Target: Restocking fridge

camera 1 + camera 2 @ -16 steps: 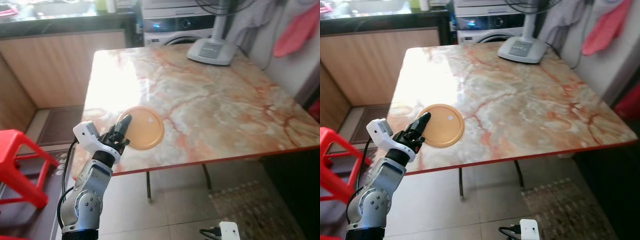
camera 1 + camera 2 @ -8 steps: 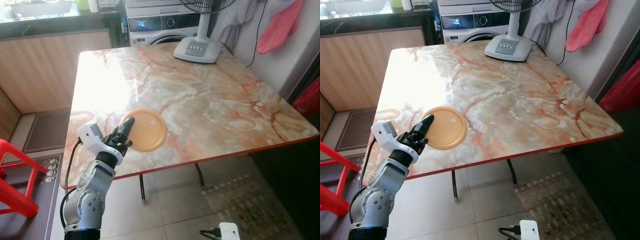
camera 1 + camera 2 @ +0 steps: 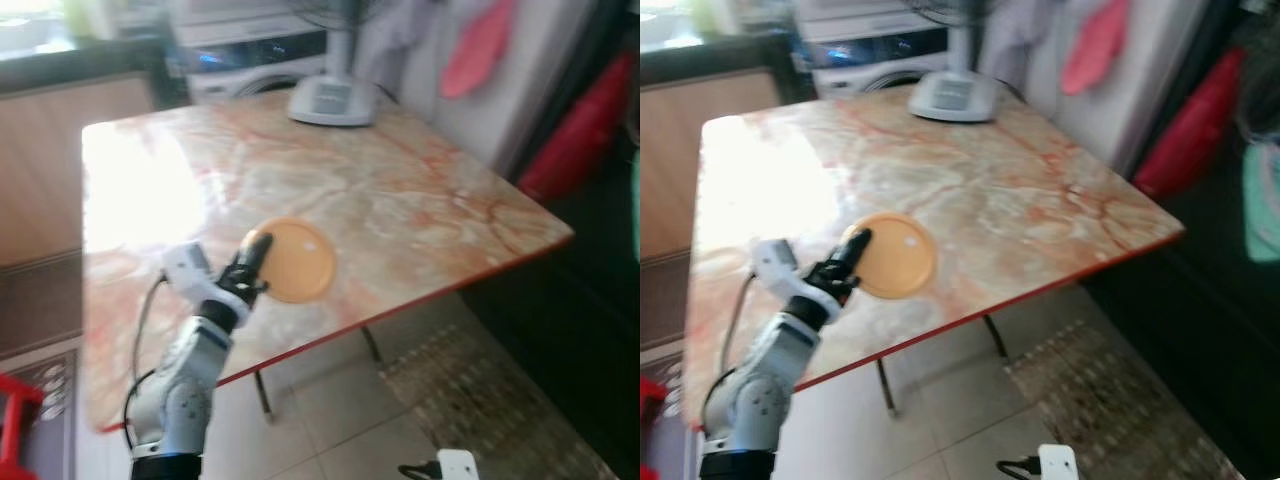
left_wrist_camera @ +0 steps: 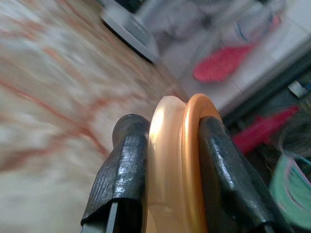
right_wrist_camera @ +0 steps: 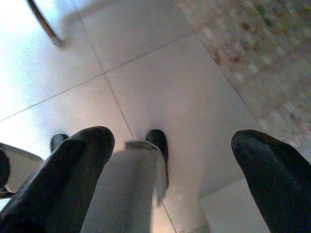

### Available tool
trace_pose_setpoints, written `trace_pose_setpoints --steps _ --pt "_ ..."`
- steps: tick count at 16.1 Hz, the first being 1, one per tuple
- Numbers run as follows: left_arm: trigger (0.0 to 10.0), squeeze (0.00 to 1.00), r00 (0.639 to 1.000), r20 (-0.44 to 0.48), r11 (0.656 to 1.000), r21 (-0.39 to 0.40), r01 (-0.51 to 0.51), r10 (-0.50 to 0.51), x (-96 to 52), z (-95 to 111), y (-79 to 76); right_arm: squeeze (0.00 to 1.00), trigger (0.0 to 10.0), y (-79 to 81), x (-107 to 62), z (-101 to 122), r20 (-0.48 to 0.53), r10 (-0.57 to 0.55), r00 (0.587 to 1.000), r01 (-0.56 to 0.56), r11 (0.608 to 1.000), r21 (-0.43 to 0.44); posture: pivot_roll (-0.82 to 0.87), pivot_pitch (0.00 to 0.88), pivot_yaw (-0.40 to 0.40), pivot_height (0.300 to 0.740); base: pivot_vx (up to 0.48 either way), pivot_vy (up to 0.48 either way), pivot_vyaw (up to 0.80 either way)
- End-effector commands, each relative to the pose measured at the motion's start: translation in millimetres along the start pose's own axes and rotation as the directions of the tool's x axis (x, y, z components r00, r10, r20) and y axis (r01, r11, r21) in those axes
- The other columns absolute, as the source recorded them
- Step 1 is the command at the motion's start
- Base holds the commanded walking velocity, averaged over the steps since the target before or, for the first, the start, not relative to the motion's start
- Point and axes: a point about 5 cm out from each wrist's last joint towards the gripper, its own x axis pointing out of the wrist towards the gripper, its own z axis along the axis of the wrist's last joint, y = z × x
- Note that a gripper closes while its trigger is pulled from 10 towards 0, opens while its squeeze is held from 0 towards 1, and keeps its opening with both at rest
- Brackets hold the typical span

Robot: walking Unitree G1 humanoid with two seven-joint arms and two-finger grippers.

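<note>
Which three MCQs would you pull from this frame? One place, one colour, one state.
1. Where does the fan base stand?
A. far side of the table
B. on the floor
C. on the red stool

2. What colour is the plate?
A. blue
B. orange
C. white

3. How is the left gripper?
A. open above the plate
B. hanging idle
C. shut on the plate's rim

A: it sits at the tabletop's far edge.
B: the disc is orange.
C: the left wrist view shows both fingers clamping the rim.

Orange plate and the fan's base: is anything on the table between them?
No, just bare marble table between the orange plate and the fan's base, seen in both eye views.
</note>
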Motion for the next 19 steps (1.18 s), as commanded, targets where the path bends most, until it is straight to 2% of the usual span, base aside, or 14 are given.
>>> trace_pose_setpoints --steps 1,6,8,19 --pt "10.0 0.0 1.0 0.014 1.0 0.005 0.003 -0.003 1.0 3.7 0.7 0.0 10.0 2.1 0.1 -1.3 -0.008 0.005 1.0 -0.005 1.0 0.004 0.03 0.0 0.029 0.74 0.0 0.0 -0.79" --pt "10.0 0.0 1.0 0.008 1.0 -0.002 -0.003 0.003 3.0 2.4 1.1 0.0 10.0 2.7 0.6 1.1 -0.004 0.012 1.0 -0.012 1.0 -0.006 0.04 0.0 0.028 0.74 0.0 0.0 -0.79" --pt "10.0 0.0 1.0 0.003 1.0 0.008 -0.011 0.011 2.8 2.5 2.8 0.0 10.0 2.9 0.7 1.5 -0.004 0.012 1.0 -0.012 1.0 -0.006 0.04 0.0 0.028 0.74 0.0 0.324 -0.79" --pt "10.0 0.0 1.0 -0.015 0.999 0.036 -0.016 0.017 2.2 0.6 4.2 0.0 10.0 3.3 0.7 1.1 -0.007 0.012 1.0 -0.012 1.0 -0.006 0.04 0.0 0.031 0.74 0.0 0.0 -0.79"
